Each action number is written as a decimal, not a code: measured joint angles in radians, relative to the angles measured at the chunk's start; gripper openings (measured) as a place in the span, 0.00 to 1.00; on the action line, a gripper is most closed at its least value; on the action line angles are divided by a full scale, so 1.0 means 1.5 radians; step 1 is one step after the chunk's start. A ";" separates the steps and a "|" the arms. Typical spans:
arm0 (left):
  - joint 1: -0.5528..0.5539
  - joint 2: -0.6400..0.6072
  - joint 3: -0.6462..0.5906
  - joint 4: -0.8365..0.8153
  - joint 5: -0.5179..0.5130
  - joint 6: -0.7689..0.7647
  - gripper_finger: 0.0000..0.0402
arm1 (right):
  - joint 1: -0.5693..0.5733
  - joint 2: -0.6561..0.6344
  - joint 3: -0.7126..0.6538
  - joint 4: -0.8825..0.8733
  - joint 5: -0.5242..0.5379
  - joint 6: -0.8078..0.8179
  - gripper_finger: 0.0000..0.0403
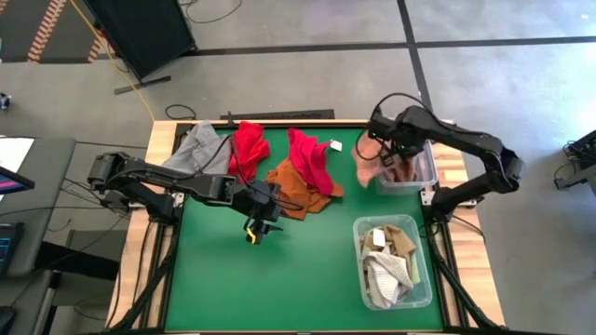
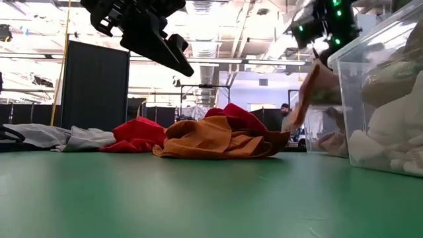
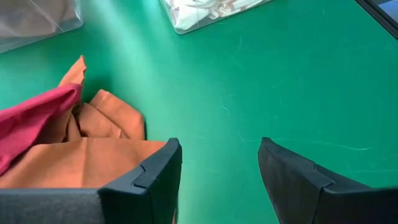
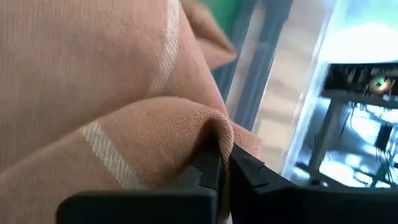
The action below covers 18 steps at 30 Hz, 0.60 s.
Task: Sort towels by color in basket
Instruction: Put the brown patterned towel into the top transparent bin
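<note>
Half the pink towel (image 1: 369, 164) hung outside the far bin (image 1: 425, 173), pinched shut in the right gripper (image 4: 222, 163); released there, it could slide onto the table. The left gripper (image 3: 217, 168) hovered open beside the orange towel (image 1: 296, 186).

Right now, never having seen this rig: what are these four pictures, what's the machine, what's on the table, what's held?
It is a robot with two dark arms at a green table, each ending in a two-finger gripper.

The pictures are one moment from four cameras: overhead, table height, and one on each wrist.

On the table lie a grey towel, two red towels and an orange towel. Two clear bins stand on the right. The nearer bin holds pale and tan towels; the far bin holds pinkish cloth.

The right gripper is shut on a pink towel with pale stripes, at the far bin's edge. The left gripper hovers open and empty beside the orange towel.
</note>
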 joint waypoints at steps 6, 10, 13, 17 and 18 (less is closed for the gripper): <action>0.000 0.000 0.000 0.000 0.000 0.000 0.51 | -0.017 -0.014 -0.086 0.031 -0.035 -0.018 0.10; 0.000 0.000 0.000 0.000 0.000 0.002 0.51 | -0.016 -0.023 -0.101 0.041 -0.034 -0.031 0.11; 0.000 0.000 0.000 0.001 0.000 0.002 0.51 | -0.006 -0.030 -0.101 0.043 -0.034 -0.033 0.13; 0.000 0.000 0.000 0.001 0.000 0.001 0.51 | 0.008 -0.034 -0.101 0.071 -0.051 -0.052 0.17; 0.000 0.000 0.000 0.001 0.000 0.001 0.51 | 0.011 -0.034 -0.101 0.080 -0.059 -0.059 0.17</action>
